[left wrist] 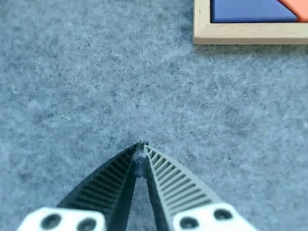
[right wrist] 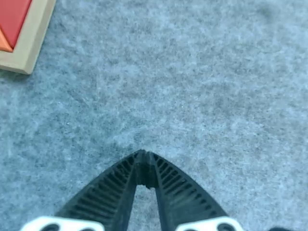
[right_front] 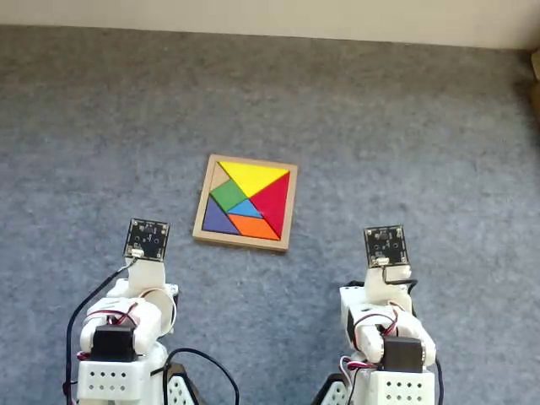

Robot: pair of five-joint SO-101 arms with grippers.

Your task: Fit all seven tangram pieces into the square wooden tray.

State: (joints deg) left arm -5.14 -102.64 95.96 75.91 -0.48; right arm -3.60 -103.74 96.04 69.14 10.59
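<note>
- The left hand (left wrist: 143, 146) is pointing down at the grey table (right_front: 405, 126), its tips pressing together and gripping nothing.
- The right hand (right wrist: 143, 153) is hanging the same way, pinched closed and empty.
- The square wooden tray (right_front: 240, 240) is lying ahead of both hands, between them and apart from each.
- All seven tangram pieces (right_front: 246, 202) are sitting inside it, filling the square.

Grey carpet (right_front: 405, 126) under pale wall (right_front: 337, 17)
</note>
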